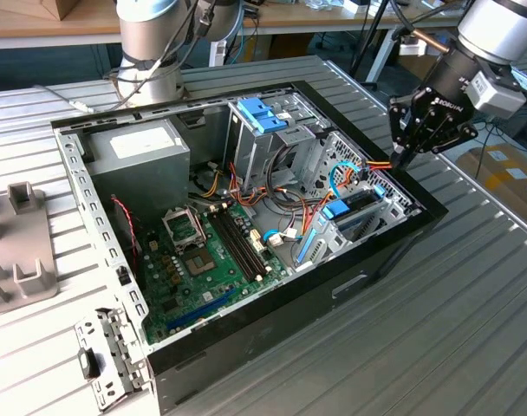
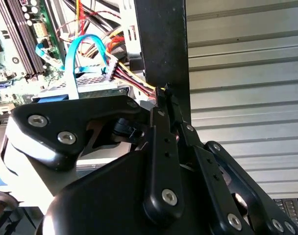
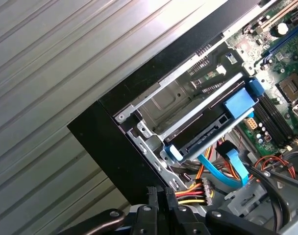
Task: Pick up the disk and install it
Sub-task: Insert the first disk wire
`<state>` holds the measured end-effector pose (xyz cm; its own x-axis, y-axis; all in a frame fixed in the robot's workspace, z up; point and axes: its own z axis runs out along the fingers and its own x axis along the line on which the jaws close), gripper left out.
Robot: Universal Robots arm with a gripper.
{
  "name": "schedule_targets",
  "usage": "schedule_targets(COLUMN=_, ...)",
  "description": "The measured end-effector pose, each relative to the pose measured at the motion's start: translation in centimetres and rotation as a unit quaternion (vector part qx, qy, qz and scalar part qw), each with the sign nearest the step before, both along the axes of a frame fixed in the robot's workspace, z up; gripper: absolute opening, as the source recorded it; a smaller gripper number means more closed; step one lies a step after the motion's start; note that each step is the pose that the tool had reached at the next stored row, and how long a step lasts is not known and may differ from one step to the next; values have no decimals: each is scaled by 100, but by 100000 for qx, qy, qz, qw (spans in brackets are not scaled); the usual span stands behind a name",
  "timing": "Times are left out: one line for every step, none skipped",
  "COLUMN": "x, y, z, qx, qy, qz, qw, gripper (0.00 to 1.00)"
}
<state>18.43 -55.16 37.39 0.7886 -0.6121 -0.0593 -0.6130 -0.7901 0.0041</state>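
The disk (image 1: pixel 357 211), dark with blue rails and a blue tab, lies in the drive bay inside the open computer case (image 1: pixel 246 342), at the corner on the exterior view's right. In the first wrist view the disk (image 3: pixel 208 128) sits flat between the bay's metal walls, with a blue data cable and coloured power wires at its end. My gripper (image 1: pixel 400 162) hovers over the case's black rim just beyond the disk. In both wrist views its fingers (image 3: pixel 159 192) (image 2: pixel 163 94) are nearly shut, pinching the wire bundle.
A grey power supply box (image 1: pixel 138 156) with a white label fills the case's far corner. A light-blue clip (image 1: pixel 262 113) tops the drive cage. The green motherboard (image 1: pixel 203 260) covers the floor. A grey fixture (image 1: pixel 16 247) and a metal bracket (image 1: pixel 107 355) lie outside on the ribbed table.
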Motion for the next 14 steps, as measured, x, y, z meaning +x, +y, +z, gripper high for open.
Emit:
schedule_targets(x=1, y=12, z=33, qx=24, qy=0, qz=6, qw=100000, gripper=16)
schedule_targets(x=0, y=20, z=55, qx=49, qy=-4, qz=0, qw=100000, gripper=16)
schedule_targets(x=1, y=27, z=71, qx=59, qy=-3, qz=2, qw=100000, gripper=16)
schedule_targets(x=0, y=33, z=79, qx=105, qy=0, qz=3, qw=100000, gripper=16)
schedule_targets(x=-1, y=36, z=80, qx=178, qy=2, qz=9, qw=100000, gripper=16)
schedule_targets(x=-2, y=37, z=80, qx=258, qy=0, qz=14, qw=100000, gripper=16)
schedule_targets(x=-3, y=37, z=81, qx=290, qy=0, qz=14, qw=100000, gripper=16)
schedule_targets(x=-4, y=37, z=81, qx=296, qy=-1, qz=6, qw=100000, gripper=16)
schedule_targets(x=-5, y=37, z=81, qx=292, qy=-1, qz=4, qw=100000, gripper=16)
schedule_targets(x=-9, y=36, z=82, qx=292, qy=-4, qz=-1, qw=100000, gripper=16)
schedule_targets(x=-15, y=34, z=81, qx=290, qy=-3, qz=1, qw=100000, gripper=16)
schedule_targets(x=-24, y=33, z=81, qx=286, qy=-2, qz=5, qw=100000, gripper=16)
schedule_targets(x=-34, y=31, z=80, qx=292, qy=-3, qz=6, qw=100000, gripper=16)
schedule_targets(x=-53, y=27, z=80, qx=289, qy=-3, qz=6, qw=100000, gripper=16)
